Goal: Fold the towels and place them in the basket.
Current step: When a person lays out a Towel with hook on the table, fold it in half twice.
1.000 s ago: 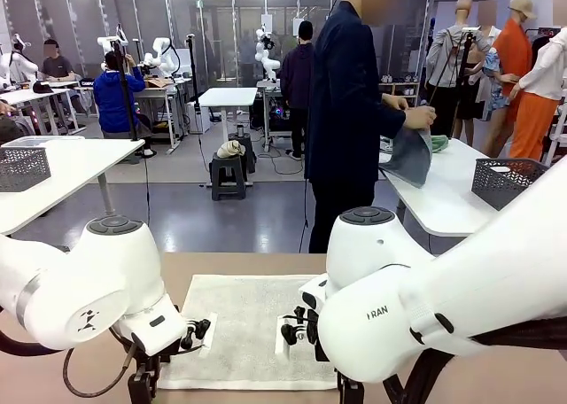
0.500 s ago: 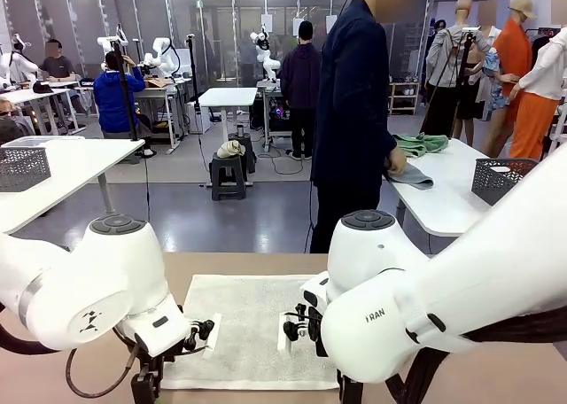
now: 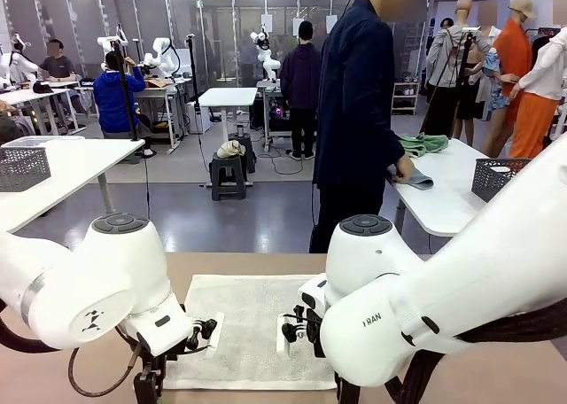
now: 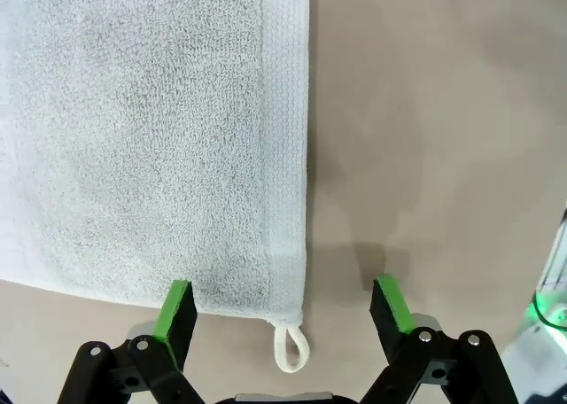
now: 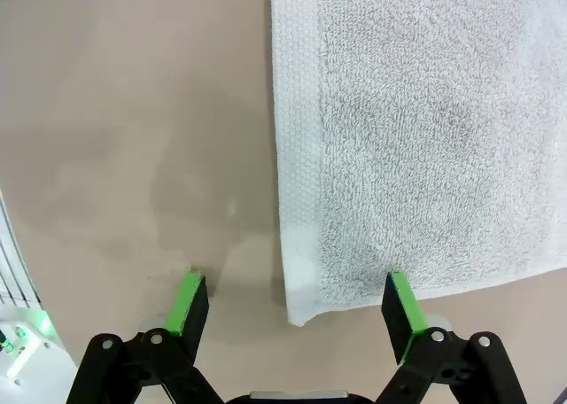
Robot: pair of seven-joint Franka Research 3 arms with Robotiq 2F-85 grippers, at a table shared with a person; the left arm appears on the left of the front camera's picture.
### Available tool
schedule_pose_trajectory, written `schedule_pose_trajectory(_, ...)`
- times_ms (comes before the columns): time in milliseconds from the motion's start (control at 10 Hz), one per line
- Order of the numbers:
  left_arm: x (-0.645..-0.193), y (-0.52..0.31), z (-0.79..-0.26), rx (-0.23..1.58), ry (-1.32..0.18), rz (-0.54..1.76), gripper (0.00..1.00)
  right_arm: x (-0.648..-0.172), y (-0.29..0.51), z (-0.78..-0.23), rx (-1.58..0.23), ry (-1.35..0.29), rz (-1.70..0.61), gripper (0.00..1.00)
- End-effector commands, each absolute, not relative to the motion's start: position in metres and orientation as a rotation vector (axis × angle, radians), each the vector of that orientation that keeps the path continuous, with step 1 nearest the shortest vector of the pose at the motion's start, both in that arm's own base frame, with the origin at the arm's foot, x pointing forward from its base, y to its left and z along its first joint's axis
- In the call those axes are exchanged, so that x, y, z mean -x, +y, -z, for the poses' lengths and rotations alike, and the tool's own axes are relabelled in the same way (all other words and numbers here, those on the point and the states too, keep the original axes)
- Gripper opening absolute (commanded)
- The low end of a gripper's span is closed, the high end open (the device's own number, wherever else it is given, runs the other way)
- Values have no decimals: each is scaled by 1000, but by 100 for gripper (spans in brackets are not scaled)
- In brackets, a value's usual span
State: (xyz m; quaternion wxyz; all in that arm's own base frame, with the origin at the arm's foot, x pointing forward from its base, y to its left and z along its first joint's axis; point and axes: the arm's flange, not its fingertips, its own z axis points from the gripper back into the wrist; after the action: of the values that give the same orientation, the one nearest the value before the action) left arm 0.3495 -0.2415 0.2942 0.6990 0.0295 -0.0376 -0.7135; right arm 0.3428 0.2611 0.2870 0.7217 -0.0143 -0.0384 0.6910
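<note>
A cream-white towel lies flat on the brown table between my two arms. In the left wrist view my left gripper stands open just above the towel's near corner, straddling its little loop. My right gripper is open too, its green pads either side of the other near corner of the towel. Nothing is held. At the far right a person's hand rests on a grey-blue towel on a white side table, near the dark grey basket.
The person in dark clothes stands beyond the table's far edge, turned to the side table. A green cloth lies there. A paler mesh basket sits on another white table at the left. Bare brown tabletop flanks the towel.
The person has lowered the grey-blue towel from the hands onto the side table. Both arms have shifted only slightly above the towel's near corners, and both grippers stay open.
</note>
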Motion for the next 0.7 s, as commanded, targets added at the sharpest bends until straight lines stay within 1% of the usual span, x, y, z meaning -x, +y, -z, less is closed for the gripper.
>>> schedule_pose_trajectory(0, -354, -240, -291, -49, -92, 1606, 100, -348, 263, -282, 50, -96, -1534, 99)
schedule_pose_trajectory(300, -357, -240, -285, -45, -94, 1609, 100, -348, 263, -281, 38, -94, -1530, 99)
schedule_pose_trajectory(400, -358, -240, -286, -57, -102, 1607, 81, -348, 263, -281, 39, -96, -1527, 79)
schedule_pose_trajectory(500, -358, -240, -288, -69, -119, 1601, 81, -348, 264, -281, 55, -109, -1531, 82)
schedule_pose_trajectory(600, -358, -240, -290, -76, -128, 1595, 81, -348, 264, -282, 62, -111, -1526, 82)
